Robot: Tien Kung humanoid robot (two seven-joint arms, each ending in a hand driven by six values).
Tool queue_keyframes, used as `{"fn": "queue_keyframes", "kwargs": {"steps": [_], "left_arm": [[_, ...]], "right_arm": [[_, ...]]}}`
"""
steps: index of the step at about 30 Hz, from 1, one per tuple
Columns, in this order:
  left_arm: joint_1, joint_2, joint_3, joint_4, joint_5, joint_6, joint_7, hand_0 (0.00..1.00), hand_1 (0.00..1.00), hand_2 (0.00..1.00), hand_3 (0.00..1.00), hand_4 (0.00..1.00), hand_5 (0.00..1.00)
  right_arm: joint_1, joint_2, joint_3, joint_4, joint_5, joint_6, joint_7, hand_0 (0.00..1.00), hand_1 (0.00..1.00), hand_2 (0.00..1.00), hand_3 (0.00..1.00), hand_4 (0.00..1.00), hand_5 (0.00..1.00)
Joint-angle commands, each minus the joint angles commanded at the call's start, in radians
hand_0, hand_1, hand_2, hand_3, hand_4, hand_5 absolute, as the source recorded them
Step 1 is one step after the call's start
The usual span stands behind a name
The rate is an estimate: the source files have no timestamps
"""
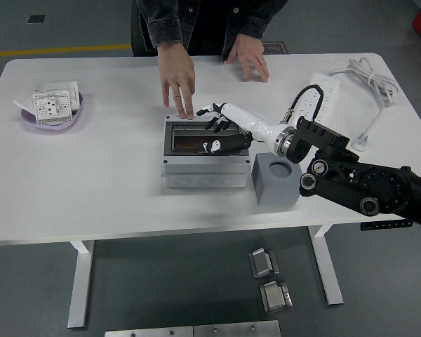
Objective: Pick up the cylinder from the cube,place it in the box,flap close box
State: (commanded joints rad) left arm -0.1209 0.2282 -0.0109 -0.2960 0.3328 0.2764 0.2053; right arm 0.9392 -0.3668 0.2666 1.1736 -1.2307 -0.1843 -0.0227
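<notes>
On the white table (112, 182) I've got the grey plastic junction box (205, 160) sitting mid-table, its dark flap lid (200, 137) all the way down. The grey cube with a round socket on top (275, 179) stands just beside the box's right side. My right hand (221, 133), white with black fingers, lies on the flap with fingers stretched out loose, gripping nothing. The brown cylinder (191, 146) shows only as a sliver inside the box under the flap. A person's hand (177, 83) touches the box's far rim.
</notes>
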Motion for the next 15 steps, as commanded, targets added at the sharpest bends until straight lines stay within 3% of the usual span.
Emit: {"fn": "queue_keyframes", "kwargs": {"steps": [9, 15], "left_arm": [[0.006, -0.001, 0.005, 0.003, -0.013, 0.001, -0.001, 0.620, 0.624, 0.579, 0.684, 0.711, 0.266], [0.016, 0.001, 0.007, 0.007, -0.027, 0.001, 0.000, 0.619, 0.624, 0.579, 0.683, 0.711, 0.266]], "right_arm": [[-0.058, -0.034, 0.104, 0.020, -0.067, 0.009, -0.014, 0.659, 0.616, 0.683, 0.868, 0.860, 0.512], [-0.171, -0.090, 0.257, 0.094, -0.160, 0.067, -0.058, 0.659, 0.616, 0.681, 0.866, 0.860, 0.514]]}}
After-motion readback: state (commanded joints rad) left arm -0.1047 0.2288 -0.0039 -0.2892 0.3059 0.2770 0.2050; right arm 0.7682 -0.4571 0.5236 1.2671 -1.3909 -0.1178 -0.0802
